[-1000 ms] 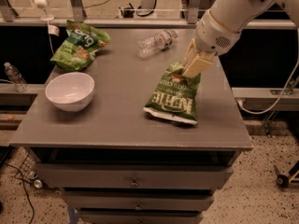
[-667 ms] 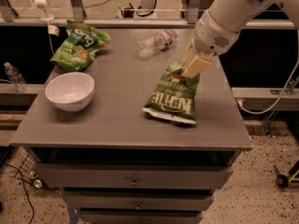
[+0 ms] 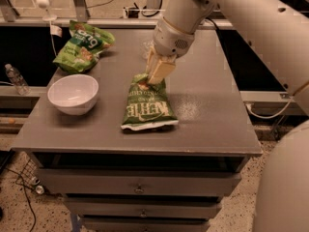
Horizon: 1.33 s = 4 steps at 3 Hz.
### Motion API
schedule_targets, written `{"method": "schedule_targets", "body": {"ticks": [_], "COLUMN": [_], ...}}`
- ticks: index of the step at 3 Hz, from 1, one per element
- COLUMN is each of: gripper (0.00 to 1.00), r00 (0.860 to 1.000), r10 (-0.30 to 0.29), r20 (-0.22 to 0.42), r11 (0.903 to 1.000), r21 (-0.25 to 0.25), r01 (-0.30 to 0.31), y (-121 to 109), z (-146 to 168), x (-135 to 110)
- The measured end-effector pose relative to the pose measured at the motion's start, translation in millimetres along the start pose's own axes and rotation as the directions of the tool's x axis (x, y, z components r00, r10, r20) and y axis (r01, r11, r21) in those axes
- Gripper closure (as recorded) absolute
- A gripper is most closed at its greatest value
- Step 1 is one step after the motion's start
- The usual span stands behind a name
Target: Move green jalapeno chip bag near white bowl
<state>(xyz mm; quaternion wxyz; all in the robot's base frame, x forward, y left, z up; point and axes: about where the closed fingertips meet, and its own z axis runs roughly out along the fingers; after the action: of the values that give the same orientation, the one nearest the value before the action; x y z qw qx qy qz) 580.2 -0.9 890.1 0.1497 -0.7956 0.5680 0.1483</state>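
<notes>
Gripper pinches the far end of the green jalapeno chip bag, right of the white bowl.

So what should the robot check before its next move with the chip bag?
1. Grip: the gripper pinches the top edge of the green jalapeno chip bag. Ok.
2. Bag close to the white bowl: a strip of bare table separates them, so probably not ok yet.
3. Way to the bowl: nothing lies between bag and bowl. Ok.
4. Lighter green bag: at the far corner behind the bowl, out of the way. Ok.
5. Bag's lower end: resting on the table, back from the front edge. Ok.
</notes>
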Motion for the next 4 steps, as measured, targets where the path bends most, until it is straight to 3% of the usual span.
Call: {"method": "schedule_targets", "body": {"ticks": [2, 3, 4], "gripper": [1.00, 0.87, 0.62], "r00": [0.982, 0.981, 0.980], "r10": [-0.175, -0.182, -0.183], "r20": [0.066, 0.073, 0.077], "r11": [0.9823, 0.9819, 0.9824], "r21": [-0.055, -0.039, -0.022], "r01": [0.179, 0.185, 0.185], "y": [-18, -24, -29], "z": [25, 28, 30], "x": [-60, -64, -67]}}
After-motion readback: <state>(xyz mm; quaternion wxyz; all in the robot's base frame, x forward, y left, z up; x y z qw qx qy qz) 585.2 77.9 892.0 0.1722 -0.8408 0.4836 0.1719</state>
